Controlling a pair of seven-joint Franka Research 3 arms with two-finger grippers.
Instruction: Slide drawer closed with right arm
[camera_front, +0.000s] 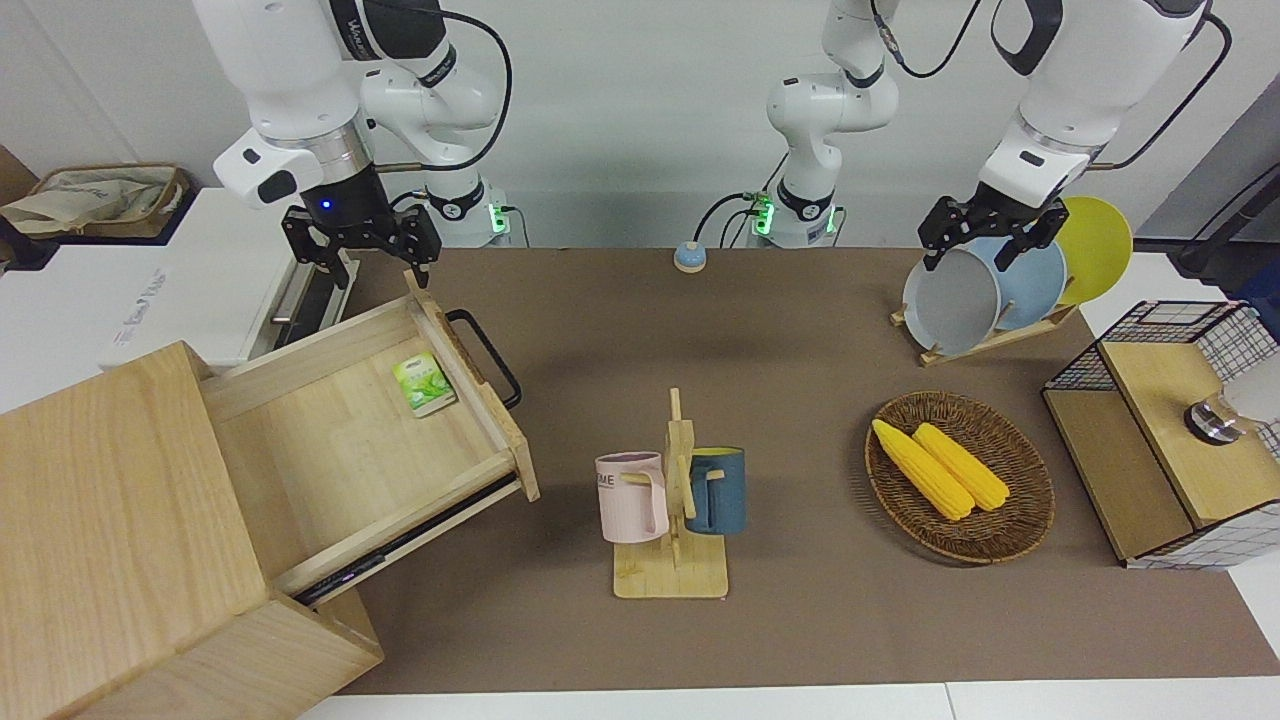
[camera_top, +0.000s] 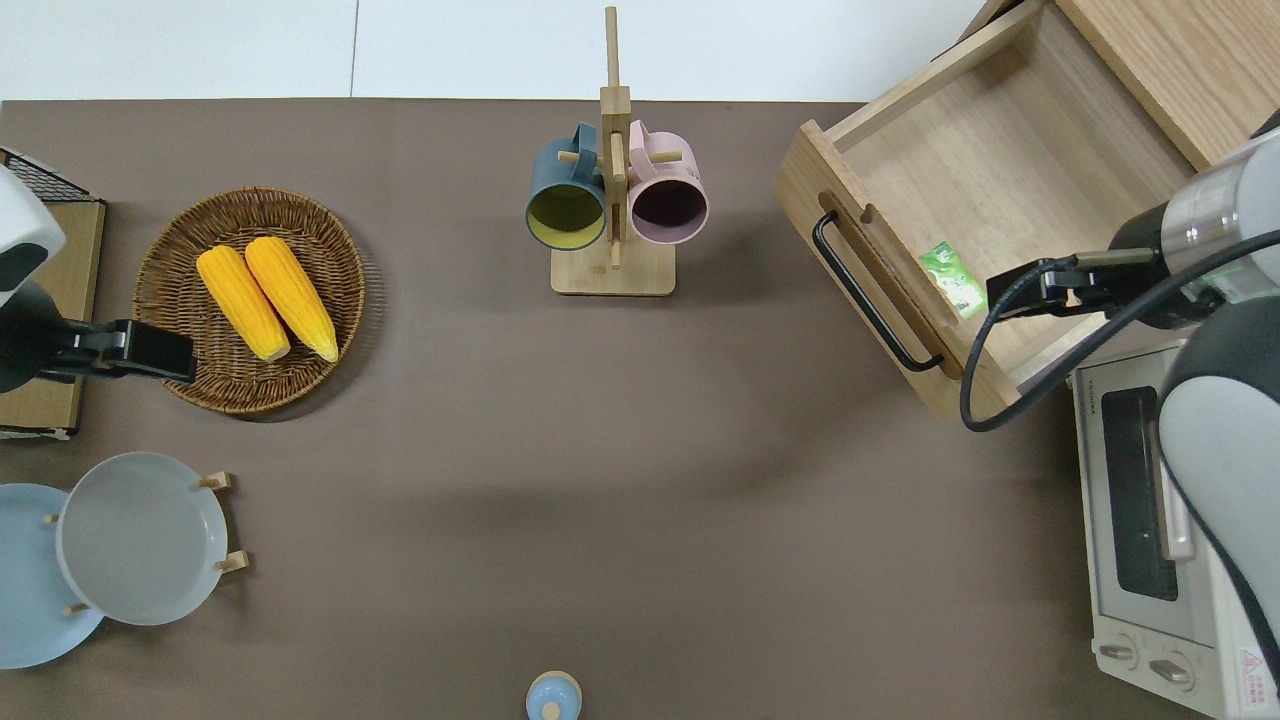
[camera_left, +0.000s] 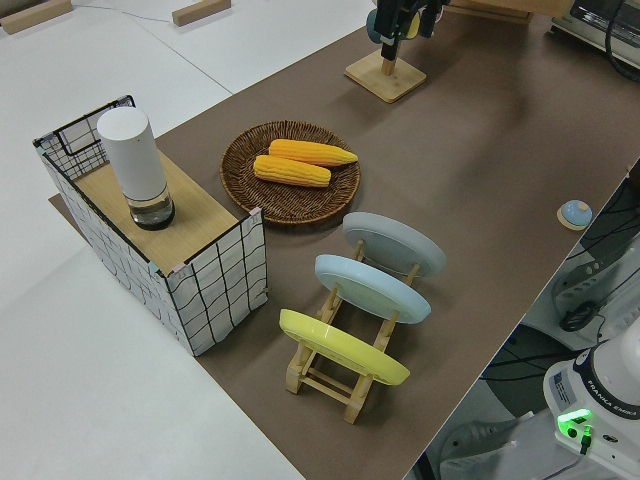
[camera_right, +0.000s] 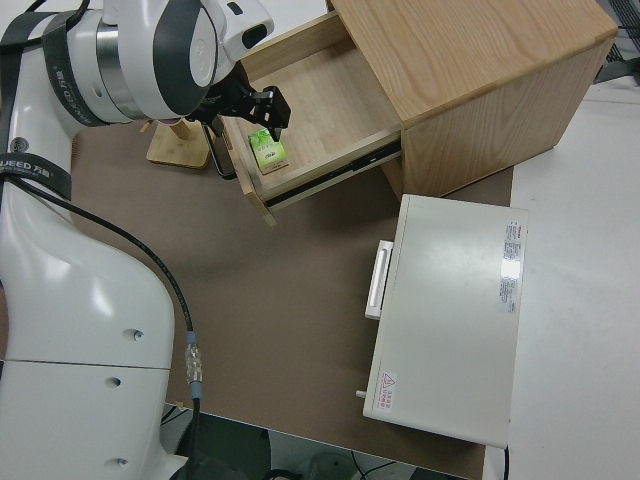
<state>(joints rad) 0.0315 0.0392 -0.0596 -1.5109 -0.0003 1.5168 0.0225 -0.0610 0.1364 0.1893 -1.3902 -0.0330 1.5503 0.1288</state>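
The right arm's black two-finger gripper (camera_front: 362, 245) hangs with its fingers spread and nothing between them, up in the air over the corner of the wide, shallow pale-wood drawer (camera_front: 360, 440) that lies nearest the robots — close to the drawer's front panel but touching nothing that I can make out. The drawer stands pulled well out of the large pale-wood box cabinet (camera_front: 110, 520) at the right arm's end of the table, its black metal loop handle (camera_front: 487, 355) pointing toward the table's middle. A small green packet (camera_front: 424, 384) lies inside the drawer, just beside the front panel. To close it well, I would bring the fingers down outside the front panel, beside the handle, and push flat against the wood along the line of the slides — a push off that line could jam the drawer or shift the cabinet. The white toaster oven (camera_top: 1165, 530) sits beside the drawer, nearer the robots. The left arm's gripper (camera_front: 990, 228) is parked.
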